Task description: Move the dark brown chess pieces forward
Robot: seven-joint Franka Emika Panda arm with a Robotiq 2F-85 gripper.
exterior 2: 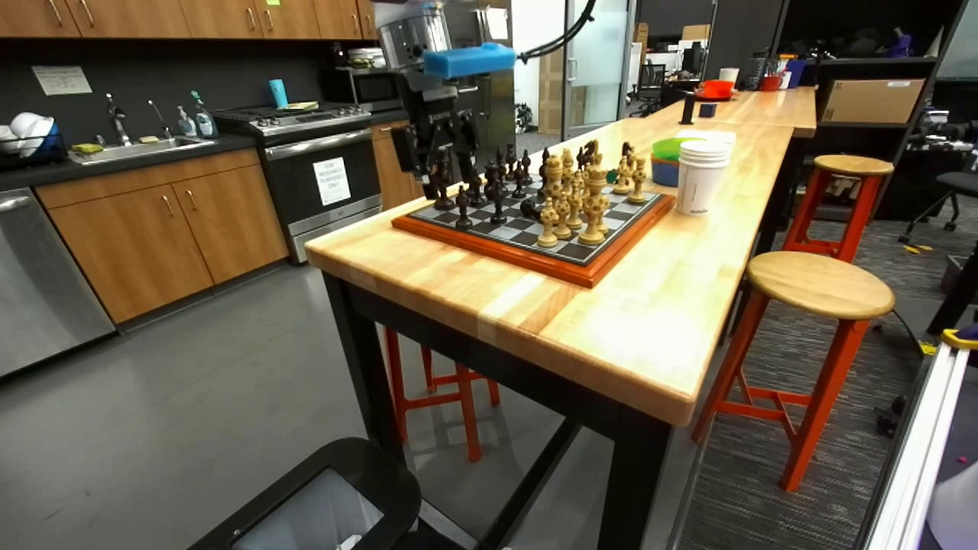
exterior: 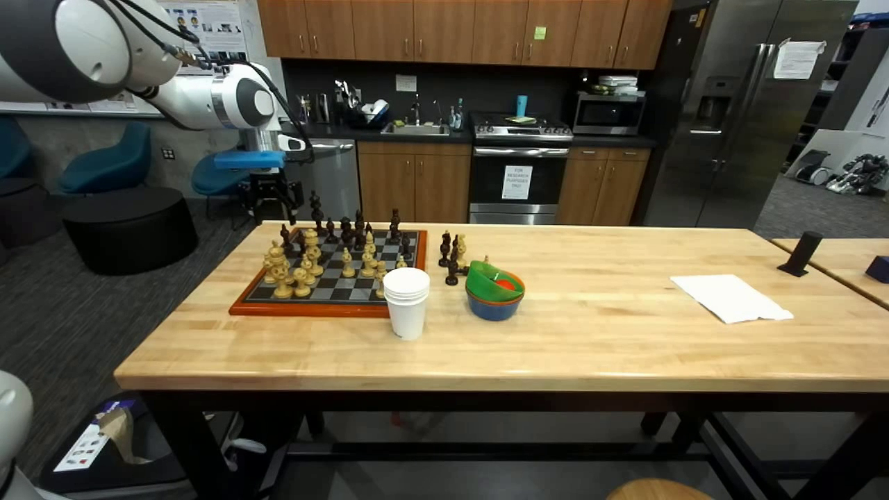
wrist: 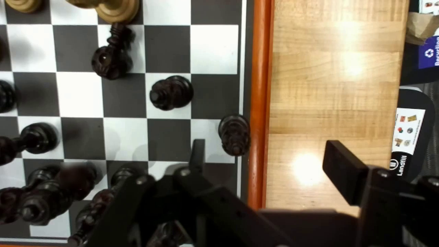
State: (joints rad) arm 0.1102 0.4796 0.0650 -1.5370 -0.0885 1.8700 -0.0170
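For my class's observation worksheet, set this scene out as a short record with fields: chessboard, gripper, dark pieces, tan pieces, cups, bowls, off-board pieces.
Chessboard: on the wooden table, with an orange-brown frame
Gripper: open, near the chessboard's edge, nothing visibly held
Dark brown chess pieces: on the chessboard, mostly upright; one piece looks toppled
Tan chess pieces: standing on the chessboard
White cups: stacked, beside the chessboard
Bowls: stacked, green one tilted on top, blue one at the bottom
Off-board pieces: dark and tan, near the bowls

Bare table (wrist: 332, 85) gives passage beside the board (wrist: 260, 103) (dark brown chess pieces (wrist: 175, 92) crowd its squares).
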